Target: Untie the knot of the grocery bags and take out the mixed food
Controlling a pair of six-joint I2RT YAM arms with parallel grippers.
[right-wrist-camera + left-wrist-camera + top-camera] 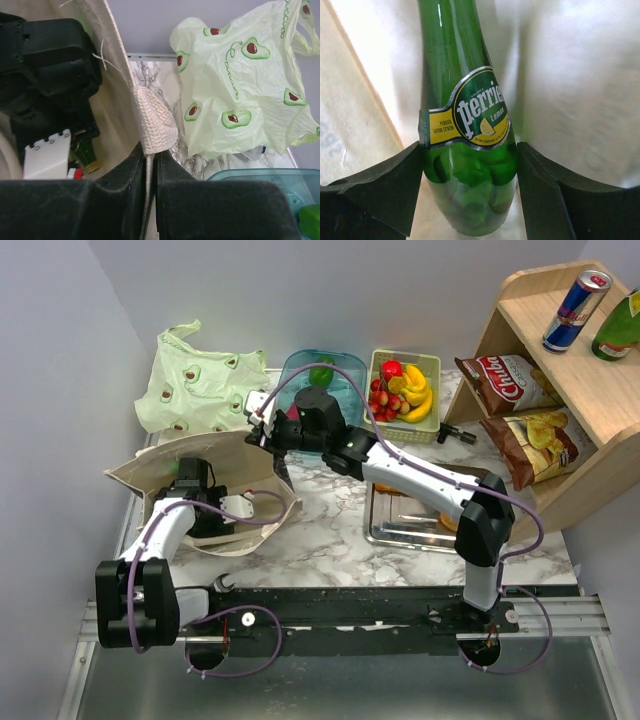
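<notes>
The beige canvas tote [262, 512] lies open at the left of the table. My left gripper [193, 480] reaches inside it. In the left wrist view its fingers press both sides of a green Perrier bottle [465, 115], so the left gripper [470, 165] is shut on the bottle. My right gripper [259, 416] holds up the tote's rim, shut on its woven handle strap [155, 125]; its jaws stand almost together. The pale green avocado-print bag [200, 380] lies crumpled behind the tote. The knot is out of view.
Behind my right arm, a teal bin [345, 390] holds a green pepper [321, 373]. A yellow-green basket [432, 365] holds strawberries and bananas. Two crisp bags [512, 380] lie by a wooden shelf [610, 390] with a can and a green bottle. A metal tray [395, 525] sits under my right arm.
</notes>
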